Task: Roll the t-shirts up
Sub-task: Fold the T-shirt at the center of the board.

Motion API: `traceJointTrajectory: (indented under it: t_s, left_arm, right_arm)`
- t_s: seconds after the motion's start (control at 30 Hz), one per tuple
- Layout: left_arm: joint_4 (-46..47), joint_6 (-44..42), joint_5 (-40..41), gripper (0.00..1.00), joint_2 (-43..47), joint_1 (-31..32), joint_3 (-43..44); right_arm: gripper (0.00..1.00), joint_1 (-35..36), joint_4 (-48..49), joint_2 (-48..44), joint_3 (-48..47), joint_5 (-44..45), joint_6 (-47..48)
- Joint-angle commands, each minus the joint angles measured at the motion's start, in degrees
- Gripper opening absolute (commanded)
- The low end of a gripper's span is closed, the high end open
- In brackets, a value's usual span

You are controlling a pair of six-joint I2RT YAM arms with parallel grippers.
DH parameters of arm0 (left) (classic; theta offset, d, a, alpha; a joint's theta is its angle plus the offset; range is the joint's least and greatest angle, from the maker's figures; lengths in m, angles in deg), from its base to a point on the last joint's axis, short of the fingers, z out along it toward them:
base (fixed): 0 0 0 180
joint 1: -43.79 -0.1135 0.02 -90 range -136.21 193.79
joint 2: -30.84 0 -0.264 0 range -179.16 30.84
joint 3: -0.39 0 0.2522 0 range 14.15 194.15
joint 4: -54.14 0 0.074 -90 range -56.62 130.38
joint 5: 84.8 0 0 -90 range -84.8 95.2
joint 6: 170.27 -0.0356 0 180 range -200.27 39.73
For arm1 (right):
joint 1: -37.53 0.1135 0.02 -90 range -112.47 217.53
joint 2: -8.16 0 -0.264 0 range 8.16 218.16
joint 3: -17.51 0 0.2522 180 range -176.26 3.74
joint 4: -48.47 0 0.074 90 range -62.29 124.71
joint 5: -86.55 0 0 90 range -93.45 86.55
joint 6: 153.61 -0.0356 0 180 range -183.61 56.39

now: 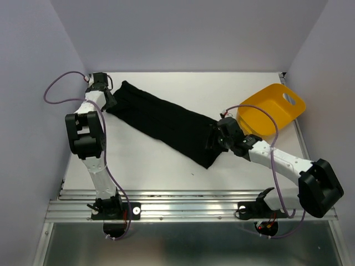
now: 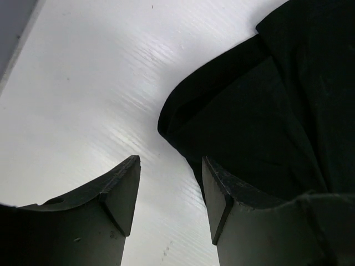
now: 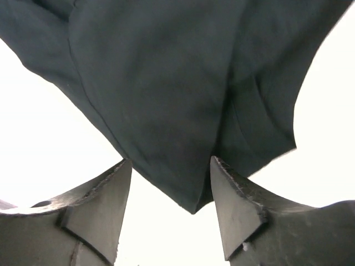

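The shirt (image 1: 166, 124) lies on the table (image 1: 161, 177) folded into a long dark band. It runs aslant from the far left corner down toward the middle right. The tub (image 1: 272, 108) sits tipped at the far right, just beyond the band's near end and not touching it.

The left gripper (image 1: 110, 98) is at the band's far left end. In the left wrist view its jaws stand well apart over bare white table, and the shirt (image 2: 266, 111) lies to the right with a rounded edge just past the right finger (image 2: 222, 194). The left gripper (image 2: 171, 160) holds nothing (whether cloth rests on that finger's outer side I cannot tell).

The right gripper (image 1: 213, 138) is at the near right end. From its wrist camera, the right gripper (image 3: 171, 160) is also wide open. A pointed corner of the shirt (image 3: 166, 83) reaches down into the gap between the fingers, unclamped.
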Motion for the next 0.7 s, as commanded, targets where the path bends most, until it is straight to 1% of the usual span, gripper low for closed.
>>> traceJointTrajectory:
  t_s: [0.0,0.13,0.2,0.23,0.27,0.33,0.37,0.4,0.43,0.53,0.57,0.6,0.63,0.67]
  left_arm:
    - [2.1,0.1,-1.5,0.59,-2.2,0.0,0.5]
    - [2.7,0.3,-1.6,0.55,-3.4,-0.1,0.6]
    - [2.9,0.3,-1.6,0.49,-3.8,-0.2,0.8]
    - [2.9,0.3,-1.7,0.47,-4.2,-0.2,1.2]
    - [2.9,0.2,-1.7,0.42,-4.4,-0.2,1.3]
    - [2.8,0.1,-1.6,0.36,-4.9,-0.2,1.6]
    - [2.8,0.0,-1.6,0.32,-5.1,-0.3,1.7]
    - [2.8,0.1,-1.6,0.31,-5.2,-0.3,1.7]
    - [2.8,0.0,-1.5,0.3,-5.5,-0.4,1.8]
    - [2.5,-0.3,-1.8,0.18,-5.7,-0.4,2.0]
    - [2.5,-0.3,-1.8,0.16,-5.7,-0.4,2.2]
    - [2.5,-0.3,-2.0,0.11,-5.9,-0.5,2.3]
    - [2.3,-0.4,-2.0,0.1,-6.0,-0.5,2.7]
    - [2.1,-0.5,-2.1,0.0,-6.1,-0.5,2.9]
  right_arm:
    - [0.67,1.4,-2.9,-6.5,6.9,0.2,-12.3]
    - [0.75,2.1,-2.1,-11.7,12.7,-0.4,-19.1]
    - [0.75,2.1,-0.9,-12.8,14.7,-2.3,-21.3]
    - [0.75,2.1,1.2,-12.8,16.3,-3.1,-21.6]
    - [0.75,2.1,2.4,-12.4,17.0,-3.7,-22.0]
    - [0.73,2.6,5.4,-10.6,18.3,-4.9,-22.3]
    - [0.72,2.6,8.5,-9.7,19.3,-6.0,-22.5]
    - [0.71,2.6,10.0,-8.6,19.6,-6.7,-22.9]
    - [0.69,2.6,13.2,-6.5,20.0,-7.1,-23.3]
    - [0.62,2.6,19.6,-2.5,21.1,-7.7,-24.9]
    - [0.6,2.6,21.1,-1.6,21.5,-7.8,-24.8]
    - [0.57,2.6,22.1,-0.9,21.5,-7.7,-25.0]
    - [0.46,2.6,22.8,-0.4,21.5,-7.4,-25.2]
    - [0.39,2.6,22.6,0.4,21.3,-6.8,-24.9]
